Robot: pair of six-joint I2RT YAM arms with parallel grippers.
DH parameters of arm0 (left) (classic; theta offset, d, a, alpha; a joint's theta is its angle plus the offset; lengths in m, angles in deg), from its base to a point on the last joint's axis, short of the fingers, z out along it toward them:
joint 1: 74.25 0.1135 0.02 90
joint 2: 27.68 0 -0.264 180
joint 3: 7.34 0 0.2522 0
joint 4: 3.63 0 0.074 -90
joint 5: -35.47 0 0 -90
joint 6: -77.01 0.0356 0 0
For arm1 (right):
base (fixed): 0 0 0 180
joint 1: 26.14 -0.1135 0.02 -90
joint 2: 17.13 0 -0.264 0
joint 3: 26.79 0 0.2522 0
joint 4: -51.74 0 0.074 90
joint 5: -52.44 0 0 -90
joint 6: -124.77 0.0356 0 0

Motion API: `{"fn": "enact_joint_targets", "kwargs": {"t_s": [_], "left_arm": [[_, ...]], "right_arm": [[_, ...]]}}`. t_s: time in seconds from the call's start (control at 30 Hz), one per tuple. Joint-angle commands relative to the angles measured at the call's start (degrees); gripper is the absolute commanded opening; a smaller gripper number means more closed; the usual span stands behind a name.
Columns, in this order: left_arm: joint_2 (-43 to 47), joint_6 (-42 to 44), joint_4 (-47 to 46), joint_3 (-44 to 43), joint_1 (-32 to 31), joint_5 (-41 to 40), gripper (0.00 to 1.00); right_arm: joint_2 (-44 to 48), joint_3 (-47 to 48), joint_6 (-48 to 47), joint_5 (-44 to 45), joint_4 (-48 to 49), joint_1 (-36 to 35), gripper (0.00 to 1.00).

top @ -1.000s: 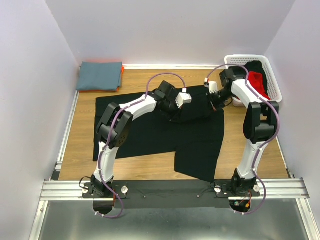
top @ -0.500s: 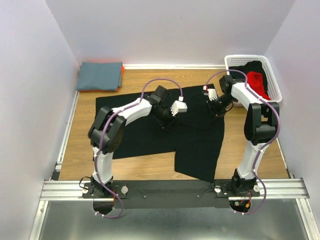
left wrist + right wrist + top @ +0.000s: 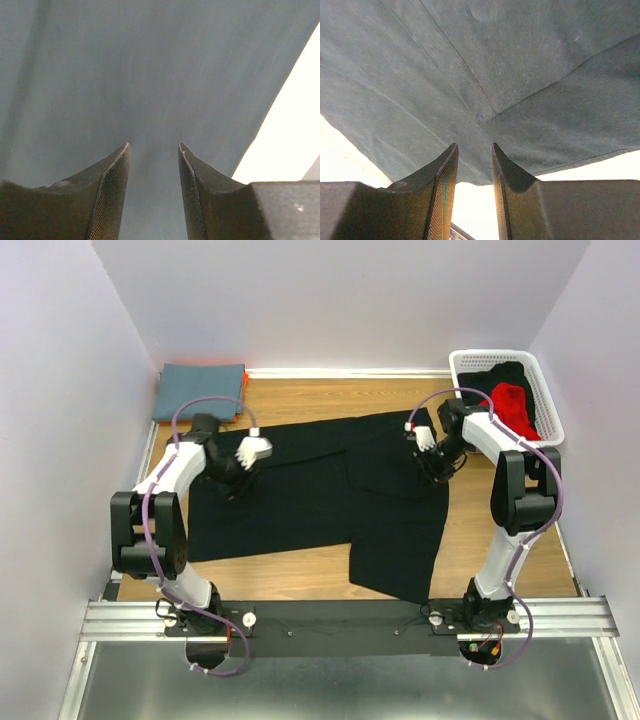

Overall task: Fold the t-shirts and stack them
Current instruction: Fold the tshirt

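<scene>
A black t-shirt (image 3: 300, 502) lies spread out on the wooden table (image 3: 300, 395), with one flap reaching toward the near edge. My left gripper (image 3: 238, 478) hovers over the shirt's left part; in the left wrist view it (image 3: 152, 146) is open and empty, with dark cloth (image 3: 150, 60) under it. My right gripper (image 3: 434, 464) is over the shirt's upper right part, near its right edge. In the right wrist view it (image 3: 473, 146) is open a little and holds nothing, above the cloth (image 3: 520, 60) and its seams.
A folded blue t-shirt (image 3: 200, 391) lies at the back left corner on something orange. A white basket (image 3: 548, 405) at the back right holds black and red garments (image 3: 512, 405). Walls close in the left, right and far sides.
My left gripper has swung from the shirt's middle to its left part. The cloth bunched at the centre now lies flat. My right gripper has shifted slightly nearer.
</scene>
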Motion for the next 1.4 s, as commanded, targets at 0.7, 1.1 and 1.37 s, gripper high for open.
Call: {"fn": "enact_joint_targets", "kwargs": {"t_s": [0.7, 1.1, 1.37], "left_arm": [[-26.60, -10.99, -6.87, -27.52, 17.86, -10.92, 0.48], [-36.02, -13.55, -6.52, -32.54, 13.99, -12.50, 0.43], [-38.85, -14.17, -4.06, -42.11, 12.76, -9.96, 0.45]], "right_arm": [[-28.27, 43.99, 14.16, 4.33, 10.71, -0.96, 0.46], [-29.60, 36.88, 15.13, 15.32, 14.67, -0.26, 0.46], [-26.71, 35.73, 13.37, 14.46, 15.81, 1.85, 0.54]]}}
